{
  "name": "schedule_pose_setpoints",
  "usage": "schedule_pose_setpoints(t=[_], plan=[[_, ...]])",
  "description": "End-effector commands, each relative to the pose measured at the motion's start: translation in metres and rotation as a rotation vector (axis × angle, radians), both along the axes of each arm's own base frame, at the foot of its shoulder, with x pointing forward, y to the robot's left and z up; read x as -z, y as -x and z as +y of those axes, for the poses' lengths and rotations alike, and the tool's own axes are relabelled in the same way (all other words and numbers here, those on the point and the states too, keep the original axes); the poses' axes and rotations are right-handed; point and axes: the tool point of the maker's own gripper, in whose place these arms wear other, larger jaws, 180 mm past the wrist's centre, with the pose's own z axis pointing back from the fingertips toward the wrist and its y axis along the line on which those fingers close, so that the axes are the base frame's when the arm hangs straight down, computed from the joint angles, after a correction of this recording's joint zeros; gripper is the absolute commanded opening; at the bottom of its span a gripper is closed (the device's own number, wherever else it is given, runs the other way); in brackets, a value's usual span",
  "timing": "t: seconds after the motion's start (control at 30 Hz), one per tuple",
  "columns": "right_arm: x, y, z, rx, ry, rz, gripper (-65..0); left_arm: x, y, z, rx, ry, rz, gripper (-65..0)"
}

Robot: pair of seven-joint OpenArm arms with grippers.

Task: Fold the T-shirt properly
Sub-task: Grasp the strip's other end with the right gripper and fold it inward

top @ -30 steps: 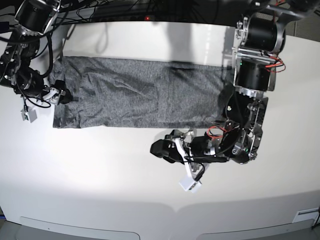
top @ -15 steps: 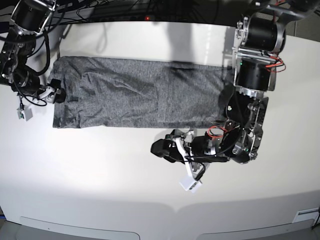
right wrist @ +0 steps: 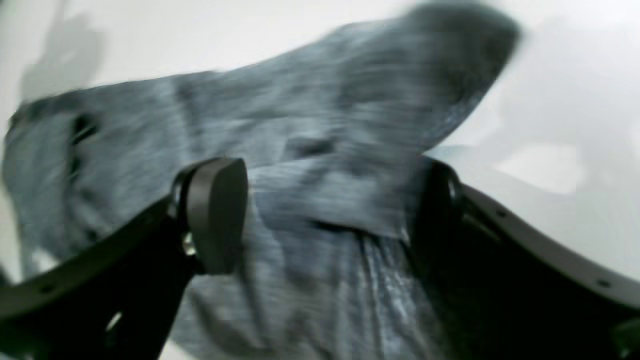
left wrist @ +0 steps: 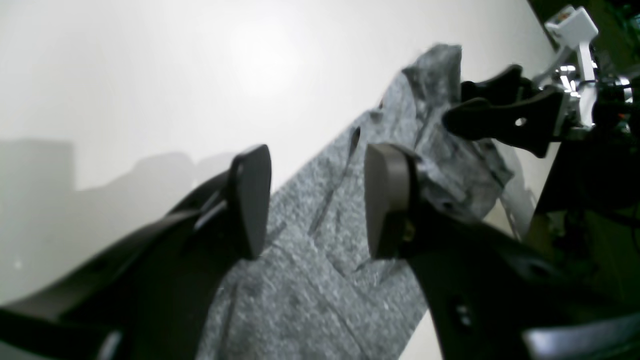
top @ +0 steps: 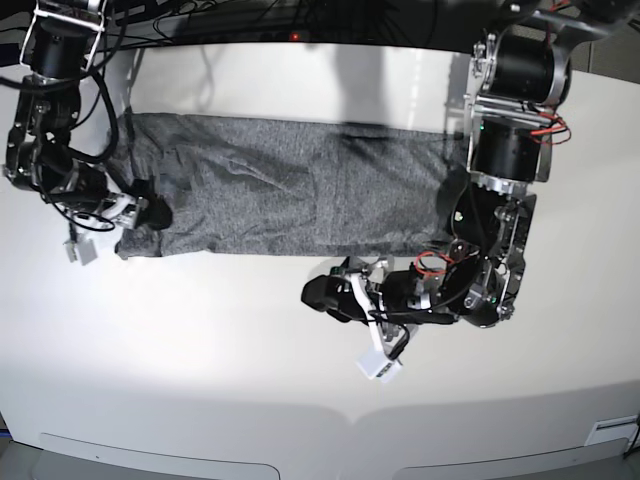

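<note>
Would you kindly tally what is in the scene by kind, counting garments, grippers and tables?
Garments: 1, the grey T-shirt
Grippers: 2, the left gripper and the right gripper
Tables: 1, the white table
Total: 4

A wide white bench [top: 200, 340] with a curved front edge fills nearly the whole base view, brightly lit with a soft glare low in the frame, while a dark strip of tangled black cables [top: 250, 15] runs along the top behind its far edge.
</note>
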Motion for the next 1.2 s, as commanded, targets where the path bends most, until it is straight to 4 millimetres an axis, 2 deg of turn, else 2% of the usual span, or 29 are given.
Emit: schedule_pose_setpoints(t=[0.0,0.1,0.17,0.27,0.33,0.37,0.53,0.6,0.7,0.8,0.9,0.97,1.17], plan=[[0.018,0.028,0.004,-0.069,0.032,0.135,-18.2,-0.023,-0.011,-0.005,0.002,0.041,-0.058,-35.8],[0.015,0.028,0.011,-0.074,-0.007,0.134,-19.1,-0.022,-0.010,-0.004,0.007,0.034,-0.053,-35.8],[0.014,0.027,0.010,-0.068,-0.009,0.130,-24.3,-0.018,-0.007,-0.004,0.022,0.013,-0.037,-35.8],[0.013,0.027,0.007,-0.066,-0.006,0.134,-41.2,-0.012,-0.002,-0.002,0.044,-0.018,-0.014,-35.9],[0.013,0.027,0.007,-0.064,-0.009,0.134,-58.4,-0.011,-0.001,-0.002,0.048,-0.022,-0.011,-35.9],[0.012,0.028,0.010,-0.067,-0.023,0.135,-65.0,-0.011,-0.001,-0.002,0.048,-0.022,-0.011,-35.9],[-0.001,0.022,0.024,-0.068,-0.126,0.111,-65.0,-0.014,-0.002,-0.002,0.051,-0.026,-0.016,-35.9],[-0.007,0.018,0.031,-0.074,-0.163,0.098,-65.0,-0.023,-0.005,-0.002,0.052,-0.025,-0.051,-36.2],[-0.019,0.008,0.048,-0.107,-0.236,0.084,-65.0,-0.055,-0.009,-0.003,0.057,-0.023,-0.163,-39.0],[-0.034,-0.006,0.069,-0.139,-0.303,0.051,-65.0,-0.089,-0.007,-0.002,0.080,-0.053,-0.281,-39.0],[-0.046,-0.025,0.089,-0.153,-0.345,0.004,-65.0,-0.109,0.001,0.003,0.108,-0.116,-0.359,-39.0],[-0.052,-0.034,0.104,-0.172,-0.368,-0.017,-65.0,-0.110,0.002,0.009,0.095,-0.127,-0.369,-39.0],[-0.063,-0.045,0.152,-0.300,-0.392,-0.031,-65.0,-0.084,0.011,0.024,0.077,-0.162,-0.298,-39.0]])
